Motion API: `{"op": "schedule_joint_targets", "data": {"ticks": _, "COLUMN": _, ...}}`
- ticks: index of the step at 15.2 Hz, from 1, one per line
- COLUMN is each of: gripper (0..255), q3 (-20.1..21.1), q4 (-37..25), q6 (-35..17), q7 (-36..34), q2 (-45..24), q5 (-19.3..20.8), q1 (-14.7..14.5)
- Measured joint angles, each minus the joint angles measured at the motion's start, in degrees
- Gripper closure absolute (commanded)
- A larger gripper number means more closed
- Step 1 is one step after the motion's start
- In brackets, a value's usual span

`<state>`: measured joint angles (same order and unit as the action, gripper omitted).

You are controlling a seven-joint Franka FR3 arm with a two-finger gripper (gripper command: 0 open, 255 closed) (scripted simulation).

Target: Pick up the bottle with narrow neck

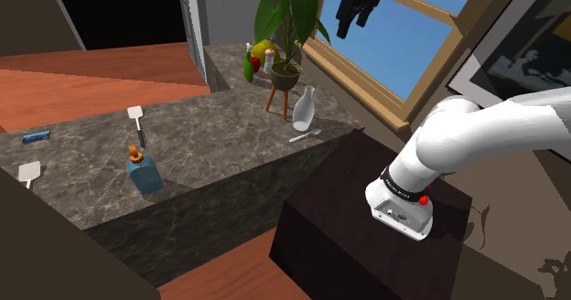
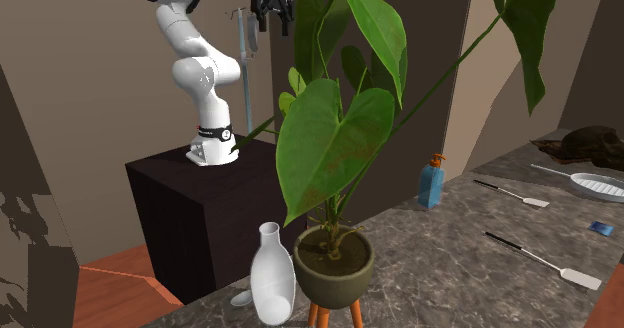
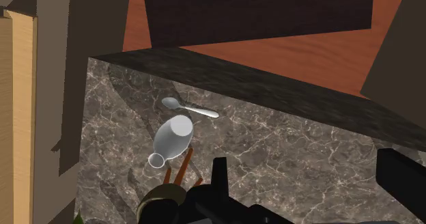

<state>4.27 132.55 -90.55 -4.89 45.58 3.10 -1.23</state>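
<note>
Grey-brown veined stone makes up the long bench (image 1: 210, 143), the largest thing in the shoulder view, running from near left to far right. Hard against its near right side sits the dark box-shaped stand (image 1: 357, 207), which carries the white jointed arm (image 1: 476, 133).

A tall plant with broad green leaves (image 2: 335, 146) rises from a dark round pot (image 2: 335, 261) on a small orange-legged tripod at the far end of the bench.

The white bottle with a narrow neck and rounded body (image 1: 305, 109) stands upright on the bench just beside that tripod, to the right of it in the shoulder view. It is on the side towards the stand.

A blue square bottle with an orange pump top (image 1: 145, 172) stands well apart, near the bench's left end.

High above the bench, the black fingers (image 3: 403, 182) are spread apart and hold nothing. In the wrist view the white bottle lies far beneath them.

A white-bladed spatula with a dark handle (image 1: 137, 123) lies flat just beyond the blue bottle.

A small white spoon (image 1: 307, 136) rests on the stone near the white bottle's base, apart from it.
</note>
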Motion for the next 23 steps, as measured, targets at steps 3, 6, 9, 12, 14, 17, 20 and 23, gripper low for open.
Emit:
{"op": "schedule_joint_targets", "data": {"ticks": 3, "gripper": 0, "q3": -1.0, "q4": 1.6, "q6": -2.1, "q7": 0.8, "q2": -0.5, "q5": 0.5, "q1": 0.4}}
{"op": "schedule_joint_targets", "data": {"ticks": 6, "gripper": 0, "q3": -3.1, "q4": 4.8, "q6": -7.0, "q7": 2.4, "q2": -2.2, "q5": 1.5, "q1": 1.2}}
{"op": "schedule_joint_targets", "data": {"ticks": 9, "gripper": 0, "q3": -5.4, "q4": 7.2, "q6": -12.0, "q7": 4.2, "q2": -4.8, "q5": 2.5, "q1": 2.1}}
{"op": "schedule_joint_targets", "data": {"ticks": 12, "gripper": 0, "q3": -7.6, "q4": 8.6, "q6": -17.1, "q7": 5.8, "q2": -8.4, "q5": 3.3, "q1": 3.0}}
{"op": "schedule_joint_targets", "data": {"ticks": 14, "gripper": 0, "q3": -9.5, "q4": 9.1, "q6": -20.6, "q7": 7.4, "q2": -11.5, "q5": 3.9, "q1": 3.7}}
{"op": "schedule_joint_targets", "data": {"ticks": 17, "gripper": 0, "q3": -11.9, "q4": 10.6, "q6": -26.6, "q7": 9.4, "q2": -16.0, "q5": 4.5, "q1": 4.5}}
{"op": "schedule_joint_targets", "data": {"ticks": 20, "gripper": 0, "q3": -13.8, "q4": 10.3, "q6": -31.7, "q7": 10.9, "q2": -21.4, "q5": 4.3, "q1": 4.9}}
{"op": "schedule_joint_targets", "data": {"ticks": 23, "gripper": 0, "q3": -16.0, "q4": 9.2, "q6": -36.7, "q7": 13.2, "q2": -27.5, "q5": 3.8, "q1": 5.3}}
